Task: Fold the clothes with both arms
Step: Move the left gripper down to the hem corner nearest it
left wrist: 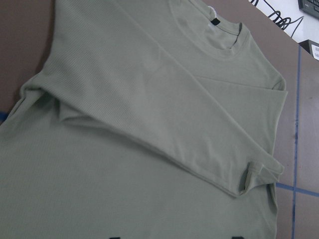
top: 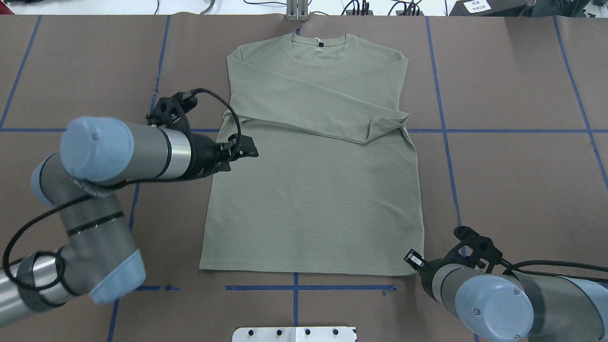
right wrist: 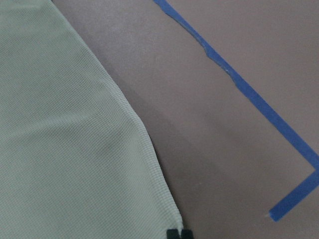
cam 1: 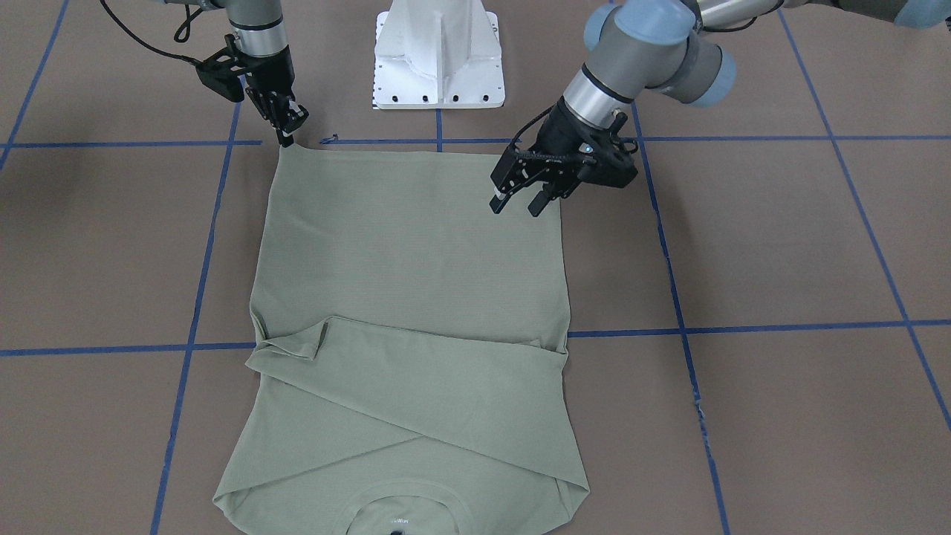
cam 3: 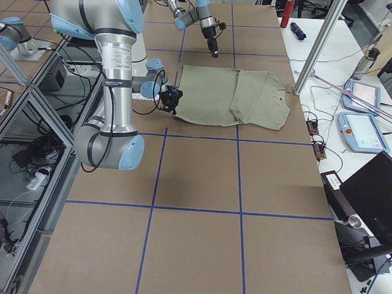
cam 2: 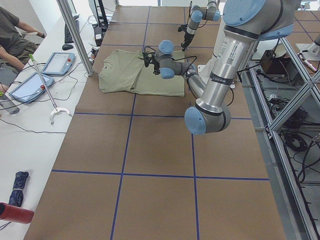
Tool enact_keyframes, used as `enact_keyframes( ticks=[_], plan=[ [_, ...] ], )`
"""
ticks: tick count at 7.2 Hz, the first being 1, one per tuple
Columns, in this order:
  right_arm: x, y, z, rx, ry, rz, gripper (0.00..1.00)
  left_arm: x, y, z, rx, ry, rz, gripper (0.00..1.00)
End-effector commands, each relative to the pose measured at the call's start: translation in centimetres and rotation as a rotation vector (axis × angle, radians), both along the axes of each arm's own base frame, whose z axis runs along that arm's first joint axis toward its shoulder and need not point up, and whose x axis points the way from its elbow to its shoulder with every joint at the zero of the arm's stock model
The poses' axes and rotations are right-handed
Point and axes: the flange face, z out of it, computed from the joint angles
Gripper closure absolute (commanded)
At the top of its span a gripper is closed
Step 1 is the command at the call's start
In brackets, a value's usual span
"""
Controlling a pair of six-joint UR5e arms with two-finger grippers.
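Work surface: a brown table covering (cam 1: pixel 780 245) divided into a grid by blue tape lines (cam 1: pixel 743 327). A white pedestal base (cam 1: pixel 438 59) stands at the robot's edge of the table.

Workpiece: the sage-green long-sleeved knit shirt (top: pixel 313 190) lies flat at the table's centre. Its ribbed collar (top: pixel 319 47) points away from the robot and its hem lies nearest the pedestal. Both sleeves (top: pixel 323 114) are folded across the chest and overlap each other.

Left gripper (cam 1: pixel 516 202): positioned over the shirt's side edge on the robot's left, between the folded sleeves and the hem. Its jaws are released, with a clear gap between the fingertips and nothing in them.

Right gripper (cam 1: pixel 286 137): positioned at the hem corner on the robot's right. Its jaws are clenched on that corner, and the fabric there is drawn to a small point.
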Motion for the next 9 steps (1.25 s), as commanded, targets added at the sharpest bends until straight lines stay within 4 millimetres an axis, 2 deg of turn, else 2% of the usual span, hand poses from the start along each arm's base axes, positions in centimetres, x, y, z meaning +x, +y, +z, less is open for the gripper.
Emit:
enact_keyframes(
  ticks=[1,2,3,6,9],
  plan=[
    [0.2,-0.1,0.2,-0.002,0.003,0.001,1.00,1.7,8.9,5.1,-0.085,-0.185,-0.054,0.20],
    [0.2,-0.1,0.3,-0.002,0.006,0.001,1.00,3.0,12.1,7.6,-0.128,-0.231,-0.010,0.21],
    [0.3,-0.1,0.3,-0.001,0.006,0.002,1.00,3.9,14.1,9.2,-0.165,-0.288,0.010,0.23],
    [0.3,-0.1,0.3,0.000,0.007,0.001,1.00,4.4,14.4,9.0,-0.169,-0.301,0.017,0.33],
    [0.1,0.0,0.3,0.001,0.007,-0.002,1.00,5.0,14.5,9.2,-0.166,-0.307,0.025,0.36]
  ],
)
